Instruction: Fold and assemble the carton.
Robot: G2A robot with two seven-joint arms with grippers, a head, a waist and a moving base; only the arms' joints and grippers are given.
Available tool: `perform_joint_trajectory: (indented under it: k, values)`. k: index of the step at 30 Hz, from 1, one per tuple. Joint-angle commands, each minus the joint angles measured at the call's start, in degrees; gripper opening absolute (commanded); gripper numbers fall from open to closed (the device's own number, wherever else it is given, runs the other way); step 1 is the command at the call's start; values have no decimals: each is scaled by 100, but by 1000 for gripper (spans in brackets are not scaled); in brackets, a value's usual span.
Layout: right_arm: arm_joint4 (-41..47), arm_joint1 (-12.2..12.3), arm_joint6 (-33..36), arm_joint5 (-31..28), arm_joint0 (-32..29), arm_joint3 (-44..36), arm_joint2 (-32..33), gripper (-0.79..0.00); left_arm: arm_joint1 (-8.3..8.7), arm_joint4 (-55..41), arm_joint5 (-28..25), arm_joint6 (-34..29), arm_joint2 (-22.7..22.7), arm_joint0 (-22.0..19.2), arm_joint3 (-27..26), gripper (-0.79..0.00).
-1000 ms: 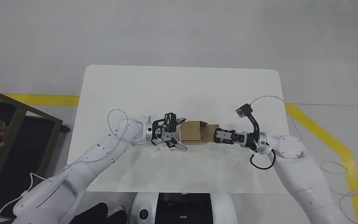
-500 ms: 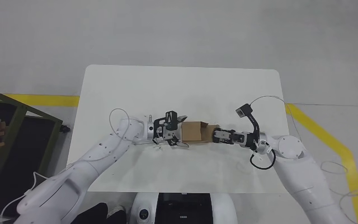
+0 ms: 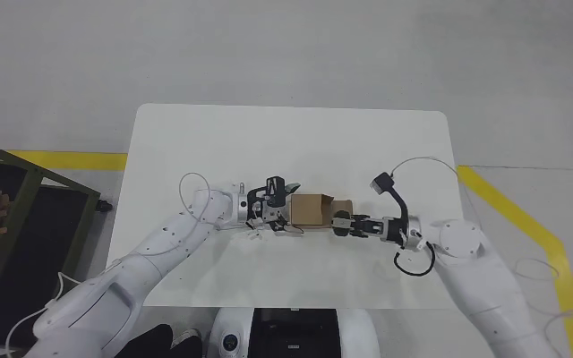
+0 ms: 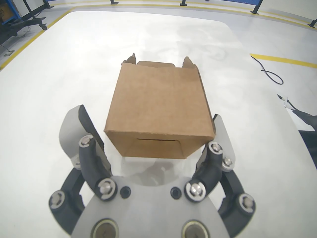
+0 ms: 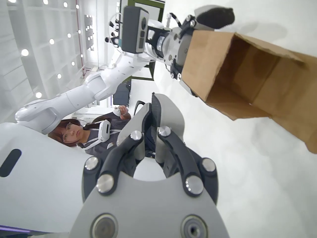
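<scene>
A small brown carton (image 3: 309, 209) lies on its side at the middle of the white table (image 3: 224, 143). My left gripper (image 3: 279, 211) is open, its fingers straddling the carton's closed end (image 4: 158, 105); one finger (image 4: 219, 130) touches a corner and the other (image 4: 80, 122) stands apart. The carton's far end is open (image 5: 250, 75), with flaps sticking out. My right gripper (image 3: 339, 222) is shut on nothing, just beside that open end on the side nearer the table's front edge; its fingers (image 5: 153, 105) are pressed together.
A loose cable (image 3: 421, 163) loops off the right arm above the table. An olive-green cart (image 3: 36, 210) stands on the floor past the table's left edge. The back half of the table has free room.
My right gripper has shifted a little toward the carton and toward the table's front edge. The left gripper has crept slightly closer around the carton's closed end.
</scene>
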Motion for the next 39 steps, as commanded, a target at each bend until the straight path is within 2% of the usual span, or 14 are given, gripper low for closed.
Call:
perform_joint_trajectory:
  k: [1, 8, 11, 14, 39]
  values:
    - [-195, 18, -30, 218, -82, -65, -11, -785, -10, 12, 8, 20, -5, 0, 21, 0]
    - [-887, 66, -394, 1002, -287, -109, -29, -785, -48, 55, 7, 12, -3, -14, 70, 0]
    - [-549, 46, -532, 1063, -334, 61, -24, -785, -65, 67, 2, -4, -3, -25, 78, 0]
    - [-700, 31, -703, 1293, -250, 228, -89, -785, -82, 75, -14, -30, 0, -32, 97, 0]
    - [-323, -381, -749, 748, 1030, 1543, -1159, -785, -213, 227, -276, -9, 56, -188, 272, 0]
